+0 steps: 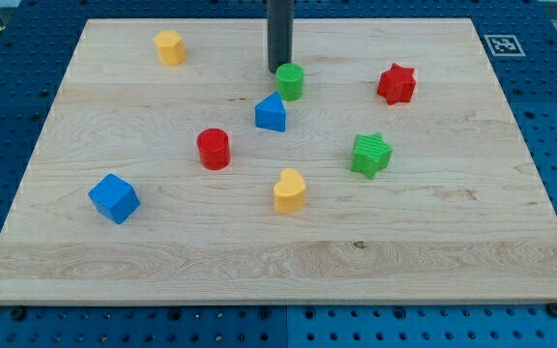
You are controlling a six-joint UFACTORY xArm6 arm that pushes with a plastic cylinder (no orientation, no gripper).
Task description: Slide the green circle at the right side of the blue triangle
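The green circle (290, 81) stands on the wooden board just above and slightly right of the blue triangle (271, 114), with a small gap between them. My dark rod comes down from the view's top, and my tip (278, 71) rests at the green circle's upper left edge, touching or nearly touching it. The blue triangle sits near the board's middle, below my tip.
A red star (396, 84) lies right of the green circle. A green star (370, 155), a yellow heart (289, 190), a red cylinder (214, 149), a blue cube (114, 198) and a yellow block (169, 46) lie around the board (453, 242).
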